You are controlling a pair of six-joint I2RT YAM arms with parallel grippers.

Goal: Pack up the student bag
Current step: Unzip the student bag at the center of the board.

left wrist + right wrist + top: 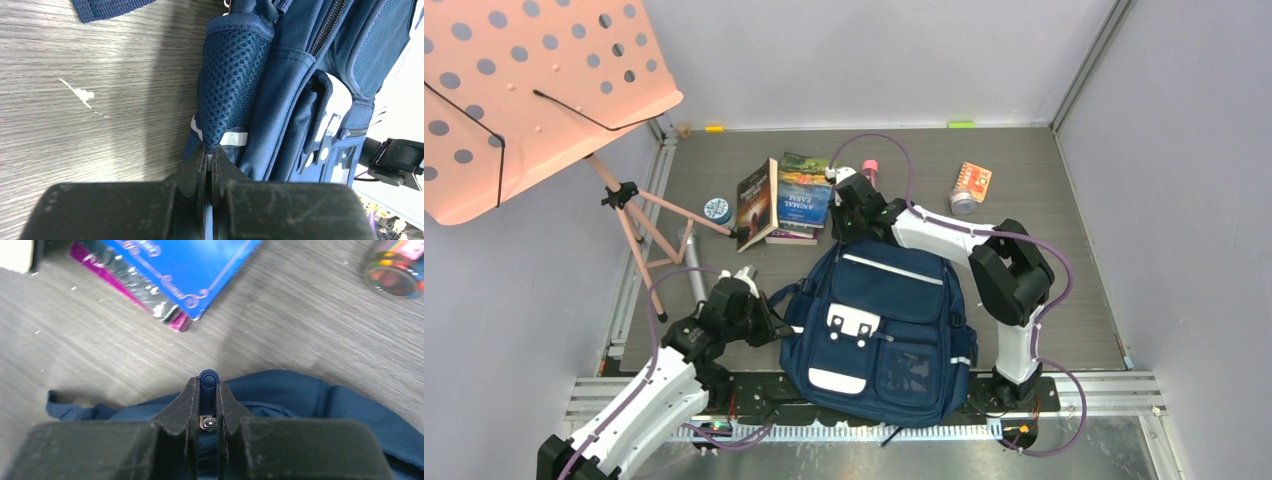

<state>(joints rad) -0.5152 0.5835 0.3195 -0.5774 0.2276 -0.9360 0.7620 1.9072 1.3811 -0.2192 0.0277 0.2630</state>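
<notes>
Top external: the student bag (879,330) lies flat on the desk (1044,200), its long axis running away from the bases.
Left wrist: the left end effector (210,152) is pressed together on the bag's side fabric under the mesh pocket (232,80). Right wrist: the right end effector (207,385) pinches the zipper pull (208,377) at the bag's far top edge.

You've got a navy blue backpack (894,320) with white stripe trim and white patches. Its mesh side pocket (230,75) is the same navy, with a silver-white strip (234,138) at the bottom. The zipper pull (208,380) is blue. Your table (1044,200) is grey wood-grain. For books, you see a blue cover (805,200) over a magenta one (177,322), plus a dark cover (757,203) with an orange glow. The music stand (534,90) is salmon pink, dotted with holes. Left arm (659,395) and right arm (934,230) are white with black joints, and the cables (1064,290) are purple.
</notes>
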